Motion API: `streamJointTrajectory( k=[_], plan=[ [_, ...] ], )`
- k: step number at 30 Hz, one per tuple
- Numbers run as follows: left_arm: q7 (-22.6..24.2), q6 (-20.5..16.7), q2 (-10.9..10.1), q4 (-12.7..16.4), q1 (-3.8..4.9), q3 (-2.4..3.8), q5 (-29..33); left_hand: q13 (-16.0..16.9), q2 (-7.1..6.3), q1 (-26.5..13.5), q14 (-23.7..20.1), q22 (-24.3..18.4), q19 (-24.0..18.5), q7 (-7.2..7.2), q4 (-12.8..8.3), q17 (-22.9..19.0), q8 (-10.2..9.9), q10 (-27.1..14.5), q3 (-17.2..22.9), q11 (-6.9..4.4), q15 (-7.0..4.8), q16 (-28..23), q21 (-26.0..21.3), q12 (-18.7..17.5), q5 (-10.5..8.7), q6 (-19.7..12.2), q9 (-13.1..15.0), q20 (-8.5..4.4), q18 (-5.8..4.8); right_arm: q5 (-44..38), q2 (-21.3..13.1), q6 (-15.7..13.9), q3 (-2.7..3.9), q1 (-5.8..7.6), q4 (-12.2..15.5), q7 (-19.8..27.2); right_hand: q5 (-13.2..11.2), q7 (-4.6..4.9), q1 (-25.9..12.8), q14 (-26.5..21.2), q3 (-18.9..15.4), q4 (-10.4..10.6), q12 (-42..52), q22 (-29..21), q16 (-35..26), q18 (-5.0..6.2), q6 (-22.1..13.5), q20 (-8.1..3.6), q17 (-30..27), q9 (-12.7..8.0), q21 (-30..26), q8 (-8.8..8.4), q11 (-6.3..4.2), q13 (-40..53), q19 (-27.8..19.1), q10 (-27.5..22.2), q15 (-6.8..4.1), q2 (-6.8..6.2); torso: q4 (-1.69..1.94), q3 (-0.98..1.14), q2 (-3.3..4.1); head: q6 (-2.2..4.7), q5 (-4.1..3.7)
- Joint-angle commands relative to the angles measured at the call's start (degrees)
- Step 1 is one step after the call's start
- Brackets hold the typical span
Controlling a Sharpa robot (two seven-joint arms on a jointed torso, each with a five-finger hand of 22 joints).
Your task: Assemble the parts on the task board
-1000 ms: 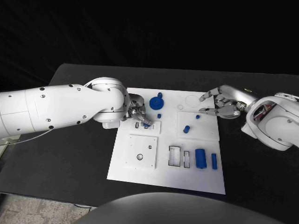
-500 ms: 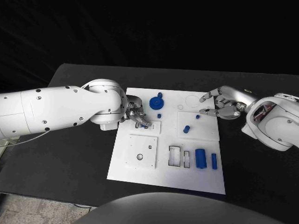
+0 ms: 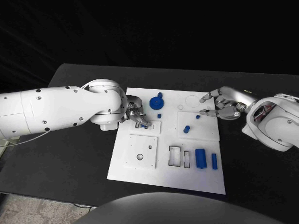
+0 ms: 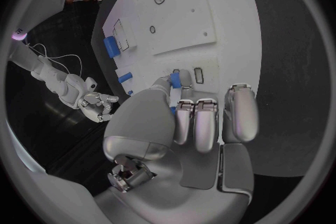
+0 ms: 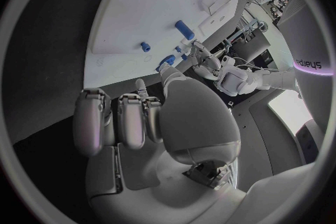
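Note:
The white task board [image 3: 190, 179] lies mid-table. My left hand [image 3: 135, 114] hovers over its small slotted plate [image 3: 153, 127] and pinches a small blue peg [image 4: 175, 79] between thumb and finger, right beside a slot. My right hand [image 3: 220, 106] hangs at the board's far right edge, fingers apart and holding nothing. On the board lie a blue disc with a knob [image 3: 156, 102], two small blue studs [image 3: 159, 115] [image 3: 197, 117], a blue peg [image 3: 187, 129], a blue cylinder [image 3: 201, 158] and a thin blue bar [image 3: 214, 161].
A raised square plate with a hole [image 3: 141, 151] sits on the board's near left, with two rectangular slots [image 3: 174, 155] beside it. Black table [image 3: 68, 158] surrounds the board on all sides.
The left arm has shifted slightly, its hand staying over the slotted plate with the peg. The right hand has hardly moved.

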Motion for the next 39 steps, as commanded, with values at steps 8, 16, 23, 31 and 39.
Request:
streamJointTrajectory(
  k=[8,16,23,31,39],
  plan=[
    [-0.78,0.61,0.05,-0.11,-0.30,-0.35,0.63,15.07,-0.81,-0.47,6.03,1.92,-0.34,0.02,0.06,15.06,-0.47,6.00,1.12,-0.15,-0.31,0.14,-0.33,-0.21,0.02,0.55,0.25,-0.05,-0.41,-0.08,0.02,1.14,-0.01,-0.08,-0.12,-0.50,0.24,0.04,0.15,4.04,0.08,-0.54,-0.48,9.87,-0.19,0.02,0.44,0.37,6.60,-0.13,-0.41,0.24,0.47,12.83,0.82,3.69,0.43,0.74,-0.01,0.01,-0.02,0.01,-0.02],
    [-0.81,0.99,0.01,0.06,-0.30,-0.39,0.79,15.07,-1.17,-0.84,6.03,1.90,-0.37,0.03,0.09,15.06,-0.75,6.00,1.91,-0.13,-0.29,0.14,-0.41,-0.21,-0.36,0.67,0.46,-0.03,-0.39,-0.06,0.03,1.41,-0.01,-0.11,-0.14,-0.67,0.29,0.05,0.21,4.03,0.10,-0.62,-0.54,9.83,-0.21,0.04,0.44,0.37,6.58,-0.18,-0.49,0.22,0.48,12.78,0.79,3.64,0.43,0.77,0.02,-0.01,-0.02,0.01,-0.09],
    [-0.85,1.19,-0.05,0.12,-0.30,-0.43,0.82,15.07,-1.27,-0.91,6.03,1.83,-0.43,0.03,0.06,15.06,-0.84,6.00,2.18,-0.13,-0.28,0.14,-0.47,-0.21,-0.44,0.72,0.52,-0.02,-0.37,-0.06,0.05,1.57,-0.01,-0.16,-0.16,-0.78,0.29,0.05,0.21,4.03,0.10,-0.62,-0.54,9.83,-0.21,0.04,0.44,0.37,6.58,-0.18,-0.49,0.22,0.48,12.78,0.79,3.64,0.43,0.77,-0.01,0.00,0.01,0.01,-0.13],
    [-0.84,1.27,-0.07,0.33,-0.30,-0.45,0.82,15.07,-1.28,-0.91,6.03,1.82,-0.44,0.02,0.06,15.06,-0.85,6.00,2.21,-0.13,-0.28,0.14,-0.48,-0.21,-0.45,0.72,0.53,-0.02,-0.37,-0.06,0.06,1.74,-0.02,-0.23,-0.20,-0.87,0.33,0.06,0.25,4.02,0.12,-0.70,-0.57,9.79,-0.26,0.06,0.45,0.37,6.53,-0.22,-0.60,0.21,0.48,12.76,0.74,3.63,0.43,0.78,-0.05,0.00,-0.01,0.01,-0.13],
    [-0.93,1.72,0.03,0.14,-0.30,-0.48,0.82,15.07,-1.91,-2.24,6.03,1.72,-0.57,0.15,0.36,15.06,-1.57,6.00,3.92,-0.04,-0.20,0.14,-0.73,-0.21,-2.83,1.11,1.05,0.05,-0.32,-0.06,0.09,1.96,-0.02,-0.28,-0.21,-1.00,0.33,0.06,0.25,4.02,0.12,-0.70,-0.57,9.79,-0.26,0.06,0.45,0.37,6.53,-0.22,-0.60,0.21,0.48,12.76,0.74,3.63,0.43,0.78,-0.06,0.00,0.01,0.01,-0.04]
  ],
)
